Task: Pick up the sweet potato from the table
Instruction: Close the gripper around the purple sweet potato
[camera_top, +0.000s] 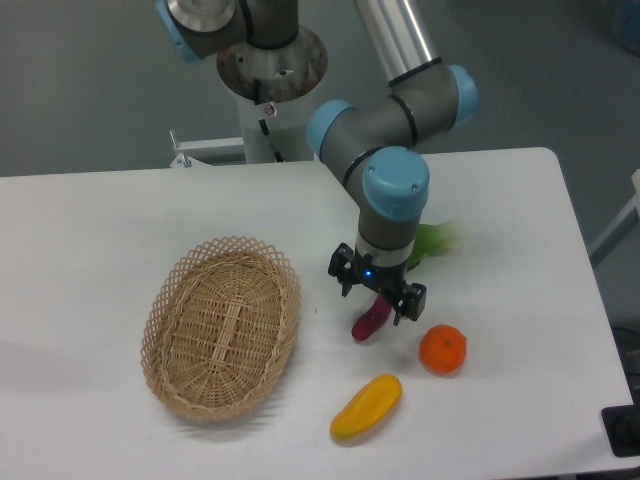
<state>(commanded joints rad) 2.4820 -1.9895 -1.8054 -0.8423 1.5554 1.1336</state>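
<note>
Fixed camera: the tool (377, 296), fingers spread apart and grasping nothing, hangs directly over the sweet potato (370, 321) lying on the table (90, 250). Orange (442, 350) lower right of the tool, yellow fruit (366, 406) below, basket (221, 325) left, leafy green (436, 241) behind.

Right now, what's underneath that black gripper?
Under the gripper lies the purple sweet potato on the white table. Only its lower end shows; the gripper covers the upper part.
</note>
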